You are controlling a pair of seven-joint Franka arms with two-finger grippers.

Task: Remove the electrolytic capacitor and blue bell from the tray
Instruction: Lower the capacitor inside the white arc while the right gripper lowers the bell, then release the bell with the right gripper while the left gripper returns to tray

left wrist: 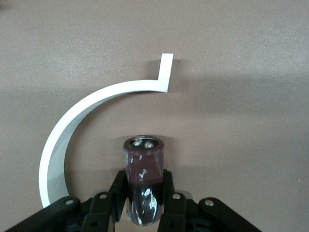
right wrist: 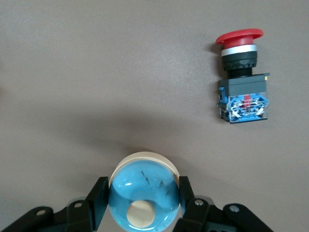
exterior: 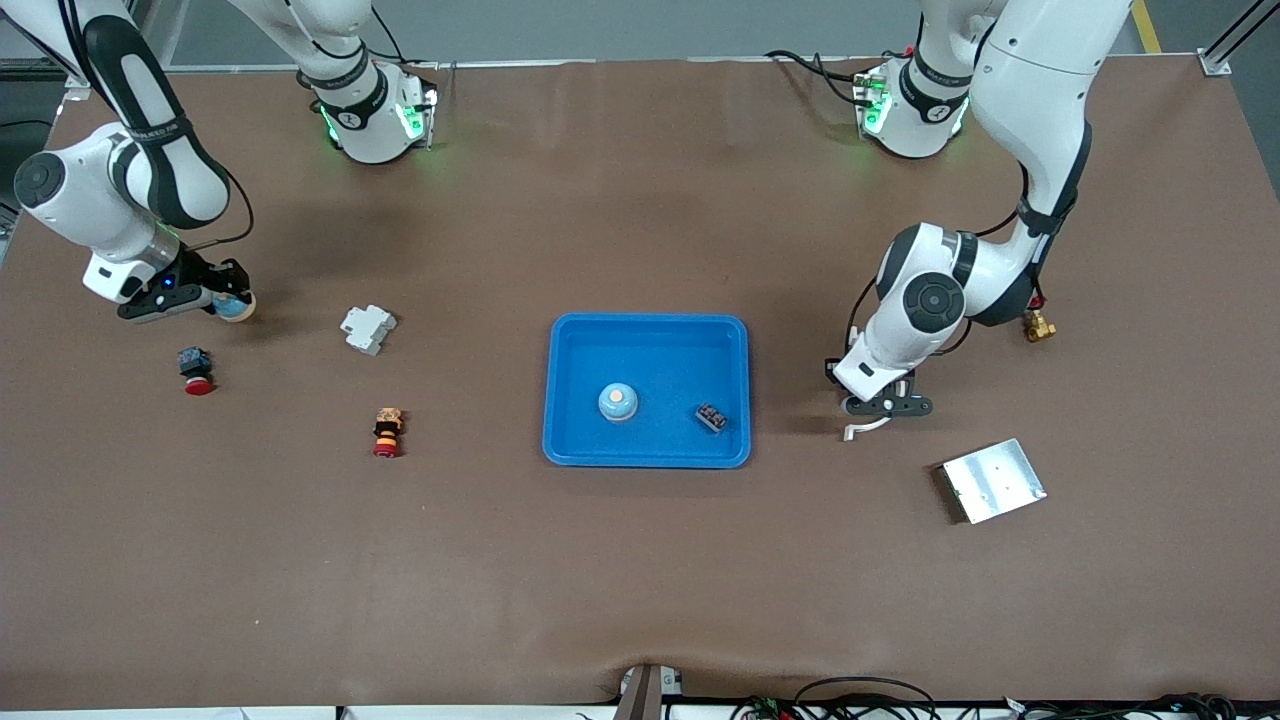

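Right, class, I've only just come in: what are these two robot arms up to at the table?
Each arm holds one thing off the blue tray. The right gripper is shut on a blue bell over the table at the right arm's end, beside a red push button. The left gripper grips a dark capacitor low over the table beside a curved white strip. Another blue bell and a small black part lie in the tray.

Left end effector is reaching down low over the counter, fingers clamping a capacitor. Right end effector is gripping a blue bell.
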